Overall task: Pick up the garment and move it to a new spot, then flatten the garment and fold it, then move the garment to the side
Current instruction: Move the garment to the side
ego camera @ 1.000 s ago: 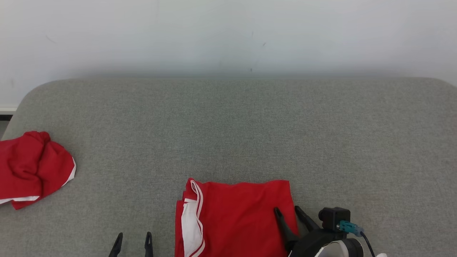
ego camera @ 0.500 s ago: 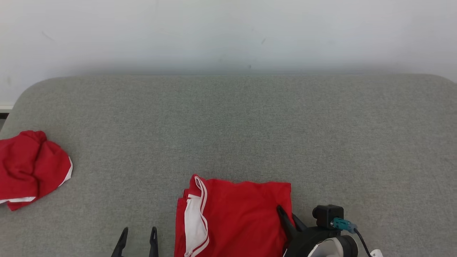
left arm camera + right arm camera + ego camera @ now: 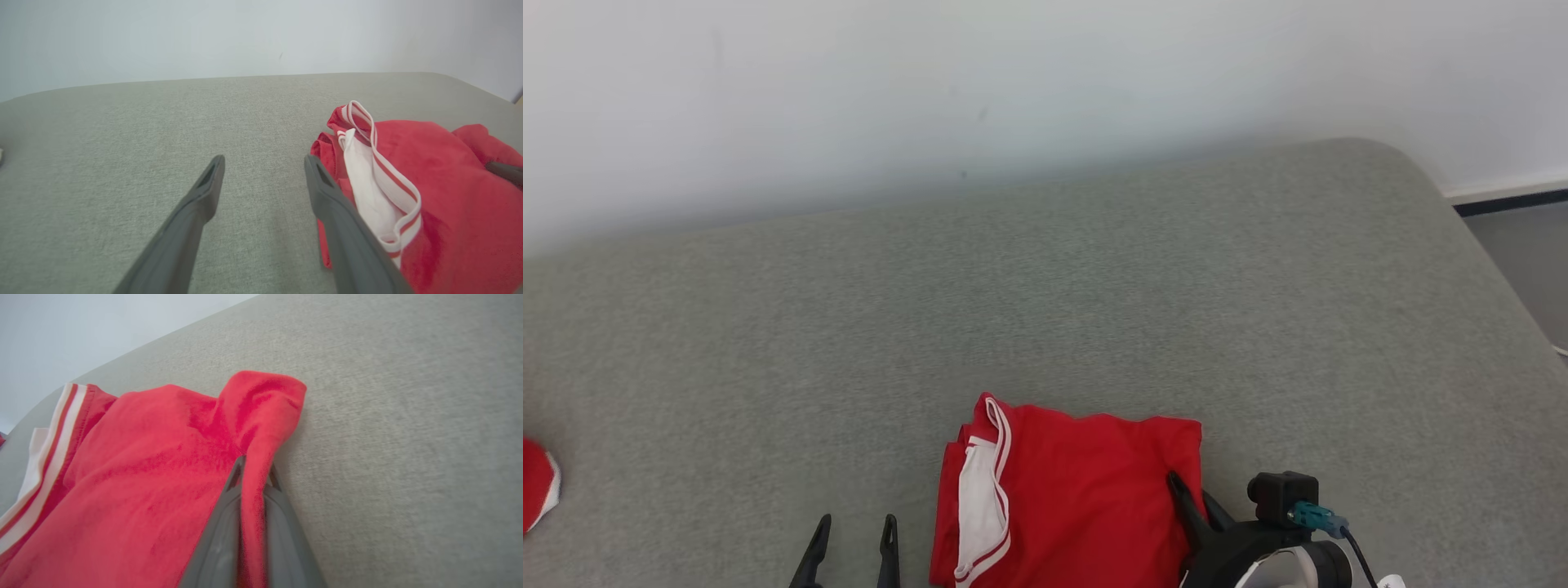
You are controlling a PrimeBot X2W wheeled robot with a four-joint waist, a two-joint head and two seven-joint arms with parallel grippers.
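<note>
Grey woven fabric covers the table [image 3: 1045,310], and a plain pale wall [image 3: 931,82] stands behind it. The garment [image 3: 1078,498], red with white striped trim [image 3: 380,175], lies folded on that fabric. My right jaws are at the garment's right edge, closed on a raised ridge of red cloth that stands up between the fingers [image 3: 220,539]. My left jaws are spread wide and hold nothing. They sit just beside the garment's left, trimmed edge, with a small gap between. A second red cloth [image 3: 538,490] lies well to the left of the garment.

I think the garment is folded and only the move to the side is left, and that move carries several risks:

- I hold one edge only. If I pull from there, the fold may open, with the loose trimmed side trailing or flipping over.
- I cannot tell how many layers the pinch has caught. If it has only the top one, that layer may peel off the stack while the rest stays put.
- The ridge is thin and might slip out under drag from the rough fabric.
- My left finger could snag the trim if it moves carelessly.
</note>
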